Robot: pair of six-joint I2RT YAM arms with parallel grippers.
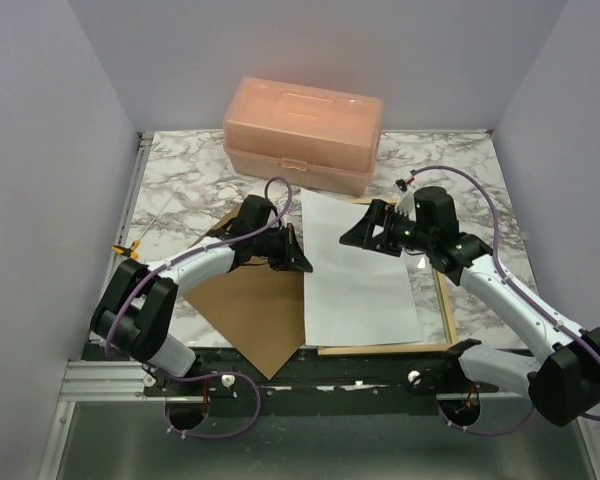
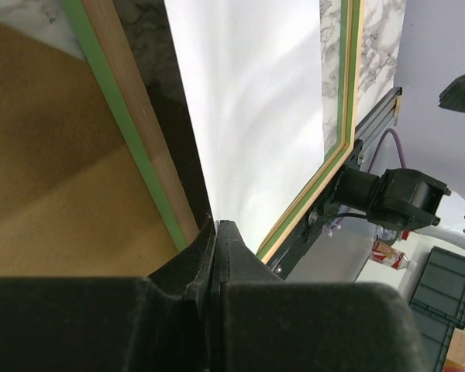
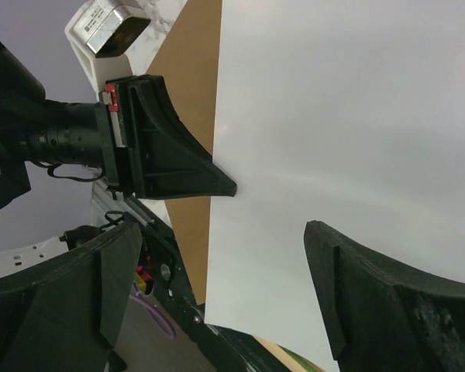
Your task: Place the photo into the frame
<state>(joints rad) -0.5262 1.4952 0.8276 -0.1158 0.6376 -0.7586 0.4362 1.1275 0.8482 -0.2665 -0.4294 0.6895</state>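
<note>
**Photo held up over the frame, closed left fingers at its edge**

The large rectangular photo (image 1: 360,280) (image 2: 248,116) (image 3: 356,101) is held up by its left edge, with a plain white surface showing. It is still above the thin rectangular frame (image 1: 446,305) (image 2: 132,132), whose rails are green with pale wood. From above, only the frame's right rail, near rail and part of the far rail show past the sheet. In the left wrist view a strip of marble shows between the sheet and one rail, and a dark shadow runs between the sheet and the other rail.

The left gripper (image 1: 302,264) (image 2: 217,232) (image 3: 229,188) reaches in over the frame's left side. Its fingers are pressed together with no gap, and their tips meet the photo's left edge. The sheet is pinched between them.

The right gripper (image 1: 358,237) (image 3: 223,232) hangs above the far half of the frame, over the photo. Its fingers are spread wide with nothing between them, and they point towards the left gripper.

Just beside the frame's left rail lies a plain brown backing board (image 1: 245,315) (image 2: 46,155) (image 3: 198,70), turned at an angle, with one corner reaching the table's near edge. Beyond the frame's far side stands a closed peach plastic box (image 1: 302,135) with a lid handle. Everything rests on the white-and-grey marble-patterned table (image 1: 185,185).
</note>
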